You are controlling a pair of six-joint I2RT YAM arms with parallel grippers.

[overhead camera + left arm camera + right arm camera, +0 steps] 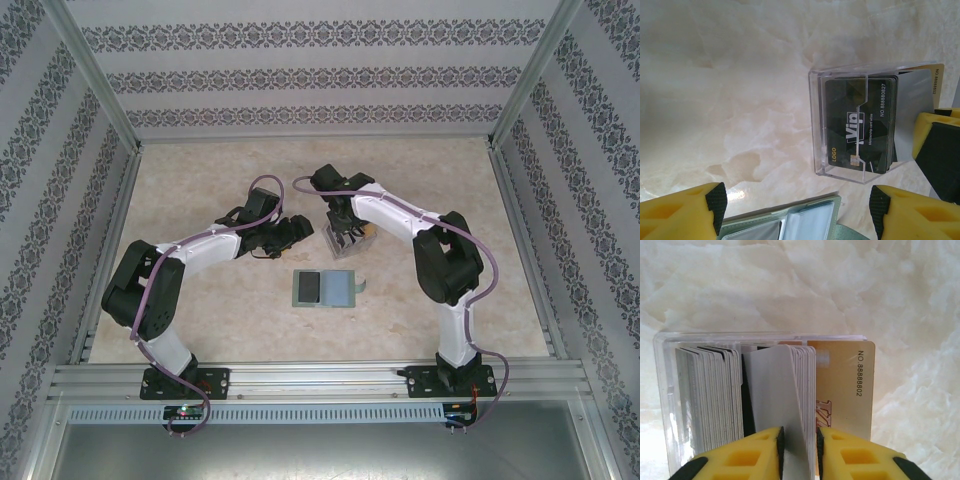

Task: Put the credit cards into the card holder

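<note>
The card holder [323, 288], a sage-green wallet, lies open and flat on the table, and its grey pockets [790, 225] show under my left wrist. Several credit cards [785, 390] stand on edge in a clear plastic box [840, 125], with a black VIP card [860, 125] facing out and a tan one [845, 390] at the far end. My right gripper [800, 450] reaches down into the box, its pads closing in on both sides of a small bunch of grey cards. Open and holding nothing, my left gripper [795, 205] hovers just left of the box, above the wallet's far edge.
The clear box [345, 245] stands just behind the wallet, mid-table. My right gripper's yellow finger [935, 145] shows beside the box in the left wrist view. Metal rails and patterned walls [60, 200] bound the marble tabletop [200, 180].
</note>
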